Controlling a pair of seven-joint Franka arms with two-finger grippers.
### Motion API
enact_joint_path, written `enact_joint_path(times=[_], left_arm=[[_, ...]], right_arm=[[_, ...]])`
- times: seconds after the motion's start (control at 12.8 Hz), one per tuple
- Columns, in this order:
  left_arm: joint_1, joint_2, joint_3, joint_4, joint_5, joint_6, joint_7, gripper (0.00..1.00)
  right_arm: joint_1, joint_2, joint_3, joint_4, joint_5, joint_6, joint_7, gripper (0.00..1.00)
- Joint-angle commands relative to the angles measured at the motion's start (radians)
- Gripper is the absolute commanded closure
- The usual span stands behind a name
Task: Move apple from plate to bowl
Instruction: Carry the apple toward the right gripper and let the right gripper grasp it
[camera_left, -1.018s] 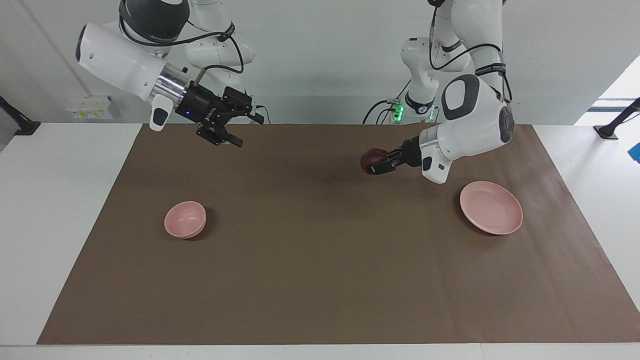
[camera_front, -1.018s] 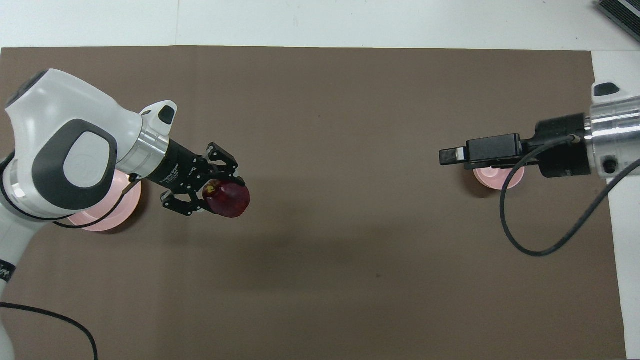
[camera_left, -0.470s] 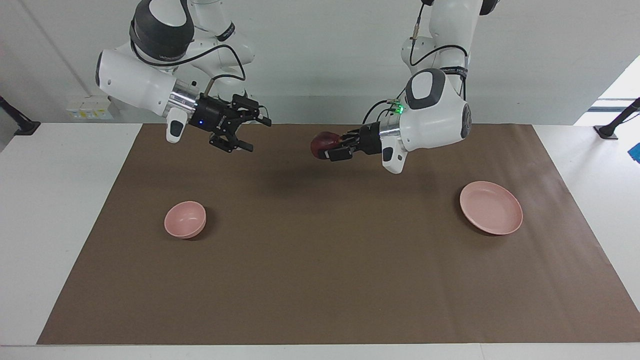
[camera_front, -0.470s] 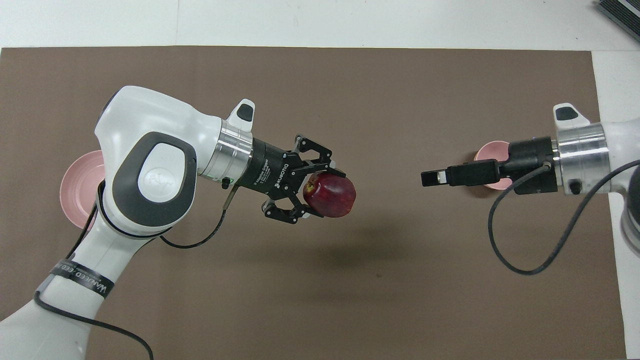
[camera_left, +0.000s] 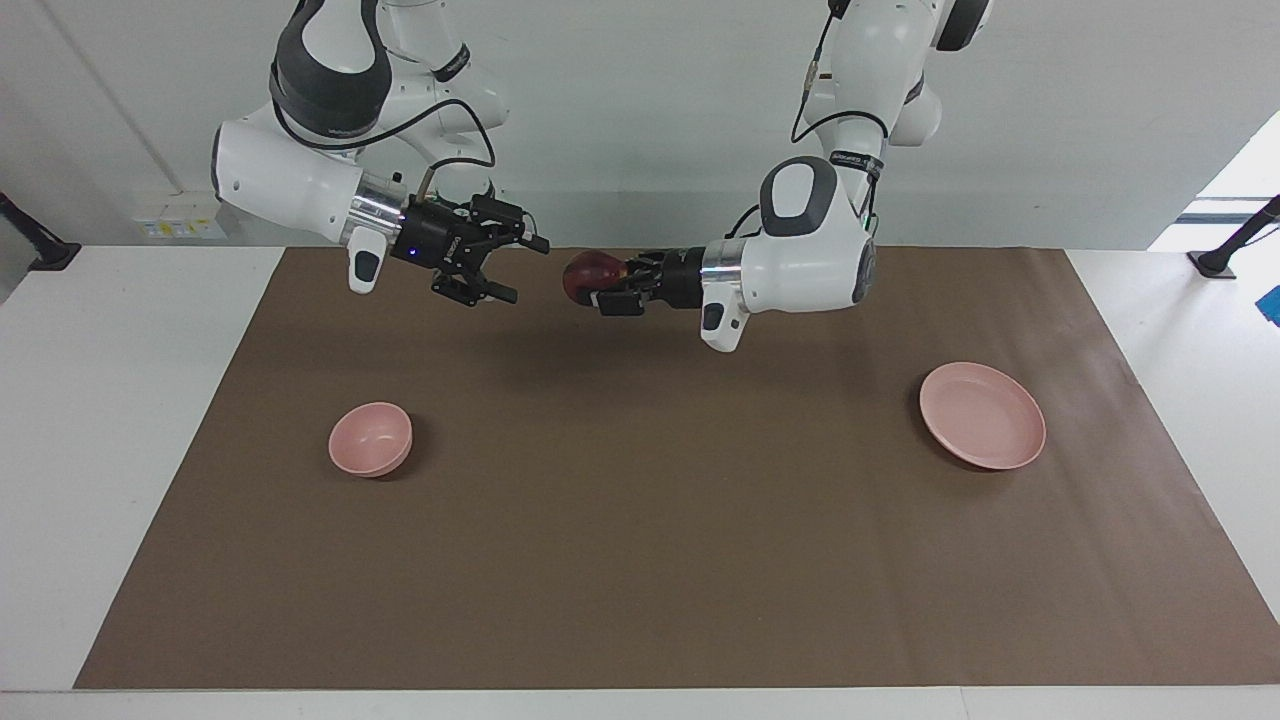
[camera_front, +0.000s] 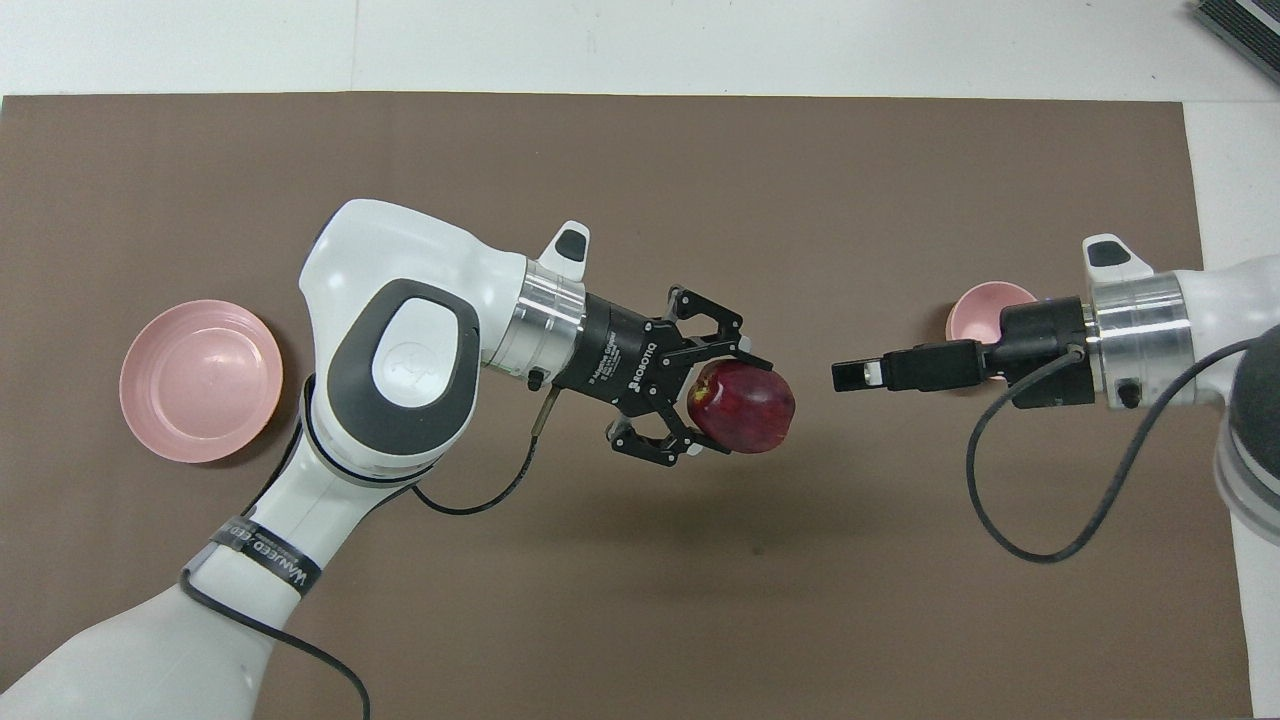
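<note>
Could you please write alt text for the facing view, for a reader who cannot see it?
The left gripper holds a dark red apple in the air over the middle of a brown mat, facing the right gripper, whose jaws are open. An empty pink plate and a small pink bowl sit at the mat's two ends.

Apple (camera_front: 745, 405): dark red-maroon, with a small yellowish patch at one end. Plate (camera_left: 983, 415): plain pale pink, no pattern. Bowl (camera_left: 370, 438): same pale pink, unpatterned. Brown mat (camera_left: 640, 560): uniform matte brown, covering a white table (camera_left: 100, 400) whose margins show at the edges. Left gripper (camera_front: 722, 402) and right gripper (camera_left: 510, 270): black, on silver wrist rings and white arm casings with dark grey panels.
</note>
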Motion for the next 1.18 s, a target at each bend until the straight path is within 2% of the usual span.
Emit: enact_joint_path(times=[0.0, 0.16, 0.39, 0.55, 1.1], left_arm=[[0.001, 0.067, -0.036, 0.074, -0.072, 0.006, -0.019, 1.0], [0.011, 0.135, -0.073, 0.129, -0.083, -0.011, -0.02, 1.0], [0.014, 0.165, -0.087, 0.175, -0.129, -0.039, -0.017, 1.0], [0.014, 0.173, -0.105, 0.191, -0.129, -0.027, -0.002, 1.0], [0.004, 0.172, -0.159, 0.211, -0.127, 0.053, 0.055, 1.0]], right_arm=[[0.013, -0.034, 0.002, -0.052, 0.033, 0.034, 0.005, 0.0], [0.008, -0.031, 0.0, -0.075, 0.031, 0.034, -0.025, 0.0], [-0.001, -0.028, -0.001, -0.078, 0.013, 0.025, -0.034, 0.0], [-0.01, -0.023, -0.001, -0.104, 0.01, 0.028, -0.093, 0.0], [-0.027, -0.031, -0.001, -0.11, 0.012, -0.027, -0.085, 0.0]])
